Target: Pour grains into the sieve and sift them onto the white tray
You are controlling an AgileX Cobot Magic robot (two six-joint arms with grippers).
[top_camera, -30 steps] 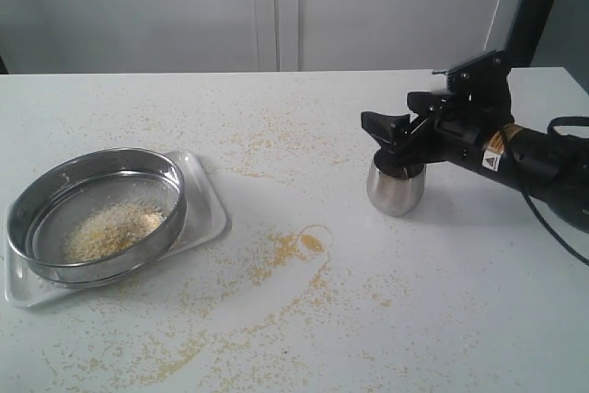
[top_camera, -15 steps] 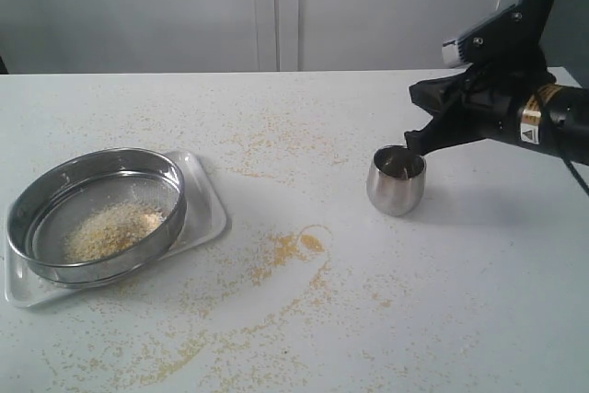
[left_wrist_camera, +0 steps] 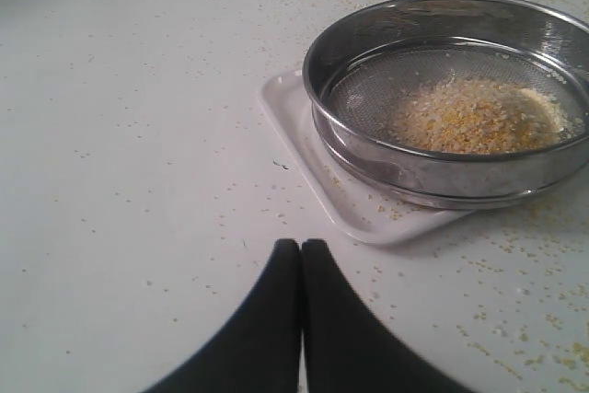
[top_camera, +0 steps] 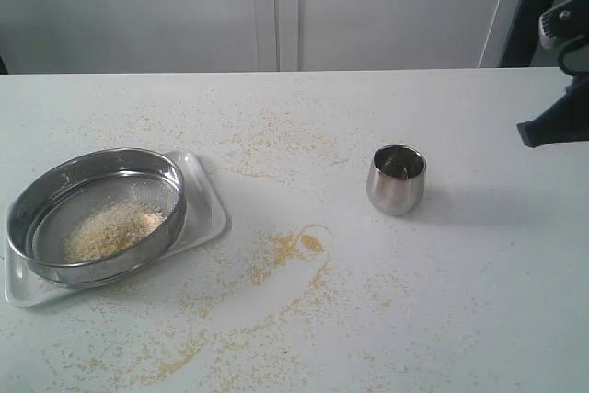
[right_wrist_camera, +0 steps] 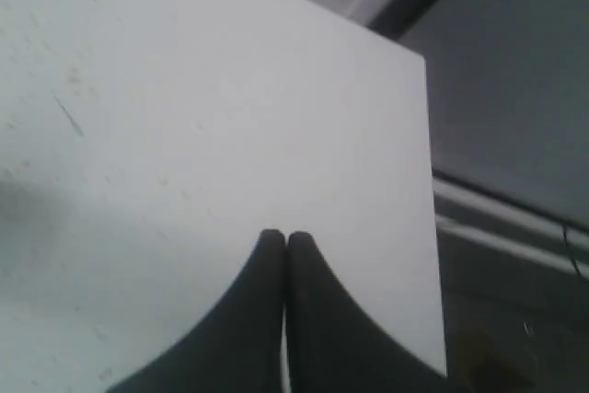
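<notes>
The steel sieve (top_camera: 97, 213) sits on the white tray (top_camera: 207, 218) at the left of the table, with a heap of yellow-beige grains (top_camera: 110, 230) on its mesh. The left wrist view shows the same sieve (left_wrist_camera: 451, 98), grains (left_wrist_camera: 474, 115) and tray (left_wrist_camera: 308, 158) just beyond my left gripper (left_wrist_camera: 301, 246), which is shut and empty over bare table. My right gripper (right_wrist_camera: 285, 238) is shut with nothing in it, above the table near its far right corner. In the exterior view it shows only as a dark tip (top_camera: 538, 131) at the right edge, well clear of the cup.
A small rounded steel cup (top_camera: 397, 179) stands upright in the middle right of the table. Spilled grains (top_camera: 290, 246) are scattered over the tabletop, thickest between cup and tray. The table's right edge (right_wrist_camera: 431, 227) drops off beside my right gripper.
My right gripper let go of the steel cup, shut, and pulled back up and to the right, away from it. Cup, sieve and tray stay put.
</notes>
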